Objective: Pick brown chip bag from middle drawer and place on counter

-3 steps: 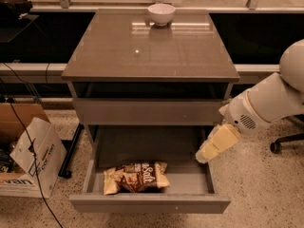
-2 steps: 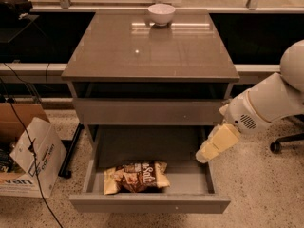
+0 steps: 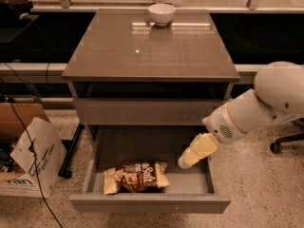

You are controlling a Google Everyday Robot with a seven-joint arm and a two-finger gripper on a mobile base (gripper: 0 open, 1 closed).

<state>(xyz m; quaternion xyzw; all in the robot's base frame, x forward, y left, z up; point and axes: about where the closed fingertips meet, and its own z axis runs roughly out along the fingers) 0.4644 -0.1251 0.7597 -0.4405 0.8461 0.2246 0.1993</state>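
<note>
One brown chip bag [image 3: 137, 177] is lying flat on the floor of the open middle drawer [image 3: 147, 203], toward its front edge and left of centre, below the counter [image 3: 152, 51]. A white bowl [image 3: 161, 13] is sitting at the counter's back edge. The gripper [image 3: 187, 160] is hanging over the drawer's right side, apart from the bag; how wide it is set cannot be told. The bag is looking light, soft and slippery, so it is calling for a firm grasp across its middle.

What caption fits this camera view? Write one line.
End effector hovers over the open middle drawer's right side; brown chip bag lies near its front; white bowl on the counter.
</note>
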